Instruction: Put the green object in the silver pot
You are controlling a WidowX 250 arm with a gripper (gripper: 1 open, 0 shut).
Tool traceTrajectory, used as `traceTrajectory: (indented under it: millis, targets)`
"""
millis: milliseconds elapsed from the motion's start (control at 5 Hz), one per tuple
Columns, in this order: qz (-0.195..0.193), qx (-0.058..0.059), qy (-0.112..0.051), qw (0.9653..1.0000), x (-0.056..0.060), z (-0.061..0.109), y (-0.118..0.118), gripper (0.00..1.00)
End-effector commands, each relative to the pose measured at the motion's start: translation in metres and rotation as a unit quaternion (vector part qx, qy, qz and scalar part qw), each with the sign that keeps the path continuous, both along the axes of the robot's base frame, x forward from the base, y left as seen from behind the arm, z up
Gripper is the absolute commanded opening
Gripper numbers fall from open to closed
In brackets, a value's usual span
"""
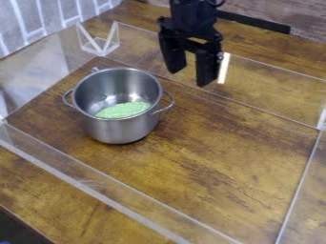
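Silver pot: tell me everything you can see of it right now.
The pot is small, round and shiny steel, with straight sides, a rolled rim and two small loop handles. It stands upright on the wooden table, left of center. The green object lies flat on its bottom. Nothing else touches it; the open gripper hangs above the table to its upper right, clear of the rim.

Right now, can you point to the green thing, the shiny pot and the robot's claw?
green object (122, 111): camera view, middle of its top.
silver pot (121, 132): camera view, front wall.
gripper (192, 71): camera view, between its fingertips.
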State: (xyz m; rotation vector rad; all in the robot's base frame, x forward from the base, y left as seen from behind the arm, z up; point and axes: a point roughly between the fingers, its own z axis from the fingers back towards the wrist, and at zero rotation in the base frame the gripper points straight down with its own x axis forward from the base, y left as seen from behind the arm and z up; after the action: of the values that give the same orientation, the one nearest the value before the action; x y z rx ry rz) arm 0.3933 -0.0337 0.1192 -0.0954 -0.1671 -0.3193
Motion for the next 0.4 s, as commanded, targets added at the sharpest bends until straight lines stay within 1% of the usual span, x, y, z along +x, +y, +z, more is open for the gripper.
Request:
traceTrajectory:
  millis: [0,200]
  targets:
    - [-0.001,-0.001,-0.027,0.9996,0.000,0.021,0.025,1.00]
    - [-0.014,-0.004,-0.023,0.9996,0.004,0.008,0.007,1.00]
